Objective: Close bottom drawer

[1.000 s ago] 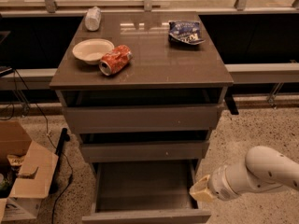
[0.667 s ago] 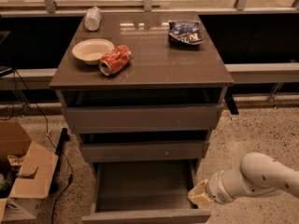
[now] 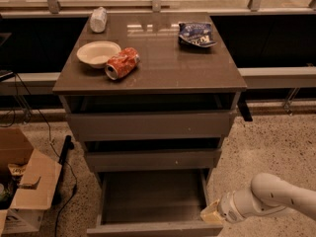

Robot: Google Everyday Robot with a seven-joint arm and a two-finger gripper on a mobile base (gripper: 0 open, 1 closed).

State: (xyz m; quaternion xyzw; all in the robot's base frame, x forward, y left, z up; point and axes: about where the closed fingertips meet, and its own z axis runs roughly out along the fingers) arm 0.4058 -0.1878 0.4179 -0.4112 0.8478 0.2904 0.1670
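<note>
The bottom drawer [image 3: 148, 196] is pulled far out from the cabinet, a shallow grey-brown tray with a low front panel [image 3: 153, 229] at the bottom edge of the camera view. It looks empty inside. My gripper [image 3: 210, 213] sits at the drawer's front right corner, just outside its right side wall, on a white arm coming in from the lower right. The two drawers above are each pulled out a little.
On the cabinet top [image 3: 163, 68] lie a white bowl [image 3: 98, 53], a red crushed can [image 3: 121, 63], a blue chip bag [image 3: 196, 34] and a pale bottle [image 3: 98, 19]. An open cardboard box [image 3: 24, 186] and a black cable [image 3: 61, 157] are on the floor at left.
My gripper and arm have dropped lower and moved slightly toward the drawer's front right corner. The drawer stands as open as before.
</note>
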